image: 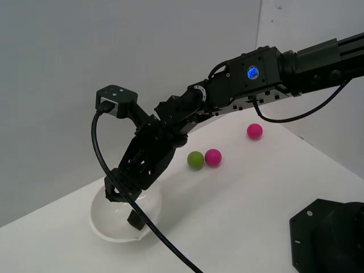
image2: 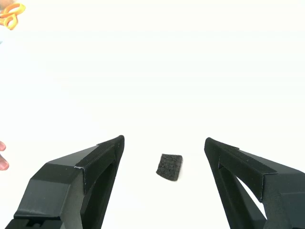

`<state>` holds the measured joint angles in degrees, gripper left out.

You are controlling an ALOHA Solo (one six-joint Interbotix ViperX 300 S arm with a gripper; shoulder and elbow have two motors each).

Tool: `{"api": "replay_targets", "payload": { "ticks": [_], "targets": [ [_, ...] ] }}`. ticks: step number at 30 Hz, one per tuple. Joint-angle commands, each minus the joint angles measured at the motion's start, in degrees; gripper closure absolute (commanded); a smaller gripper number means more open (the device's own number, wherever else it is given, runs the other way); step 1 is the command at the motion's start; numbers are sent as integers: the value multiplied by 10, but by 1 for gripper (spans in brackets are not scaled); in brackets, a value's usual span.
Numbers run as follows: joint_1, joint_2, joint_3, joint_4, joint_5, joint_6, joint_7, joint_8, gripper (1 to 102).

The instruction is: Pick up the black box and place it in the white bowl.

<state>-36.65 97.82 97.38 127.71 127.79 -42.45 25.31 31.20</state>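
Your claw hangs wide apart in the white bowl at the near left of the tabletop, with the black box lying loose between its fingers. Lift carelessly and a finger may, I judge, clip the rim and tip the bowl. Farther right, the green ball and one pink ball sit side by side, the other pink ball well apart.

A lab bench: bare white tabletop; plain grey walls; mounted robot arm.
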Motion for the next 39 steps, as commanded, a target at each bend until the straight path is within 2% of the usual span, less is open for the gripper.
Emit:
{"api": "replay_targets", "payload": {
  "ticks": [1, 8, 14, 24, 30, 32, 39],
  "targets": [
    [4, 22, 27, -7, -11, -9, 4, 2, 7],
    [41, 54, 59, 4, 0, -4, 15, 3, 7],
    [84, 104, 108, 37, 33, 4, 17, 4, 7],
    [234, 252, 257, 107, 105, 37, 45, 11, 8],
    [318, 325, 330, 129, 127, 83, 78, 24, 8],
    [344, 352, 356, 138, 137, 92, 84, 25, 8],
    [417, 440, 444, 187, 185, 99, 91, 40, 8]
  ]
}}
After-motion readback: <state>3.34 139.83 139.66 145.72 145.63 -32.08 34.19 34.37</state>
